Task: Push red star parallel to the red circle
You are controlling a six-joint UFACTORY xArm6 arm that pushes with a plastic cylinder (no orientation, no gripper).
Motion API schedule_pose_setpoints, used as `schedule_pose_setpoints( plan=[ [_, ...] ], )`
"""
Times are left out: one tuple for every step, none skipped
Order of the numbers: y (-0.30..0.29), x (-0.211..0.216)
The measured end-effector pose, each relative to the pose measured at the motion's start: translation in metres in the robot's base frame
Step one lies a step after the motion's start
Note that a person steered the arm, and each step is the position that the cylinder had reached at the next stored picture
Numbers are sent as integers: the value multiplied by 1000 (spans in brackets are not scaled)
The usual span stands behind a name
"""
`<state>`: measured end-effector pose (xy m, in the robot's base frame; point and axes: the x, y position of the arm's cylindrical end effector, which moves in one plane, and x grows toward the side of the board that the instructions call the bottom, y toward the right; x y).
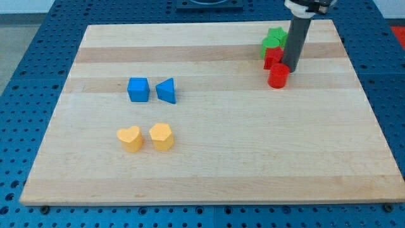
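Wooden board [209, 164] | my tip [290, 68] beside red circle [278, 76], red star [273, 57] | green blocks [272, 39] behind | end effector: none, bare rod

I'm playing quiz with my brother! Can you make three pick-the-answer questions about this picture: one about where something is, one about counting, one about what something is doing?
1. Where are the red blocks?
A. the view's top right
B. bottom left
C. middle

2. How many yellow blocks?
A. one
B. two
C. four

3. My tip is:
A. far from all blocks
B. among the yellow blocks
C. close beside the red circle

Answers:
1. A: red circle and red star sit top right.
2. B: one yellow heart, another yellow block.
3. C: my tip stands at the circle's right.
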<state>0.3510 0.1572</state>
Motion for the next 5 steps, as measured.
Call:
schedule_pose_setpoints(
  plan=[
    [11,-3],
    [27,-9],
    [23,-24],
    [17,-30],
    [-10,-30]
  ],
)
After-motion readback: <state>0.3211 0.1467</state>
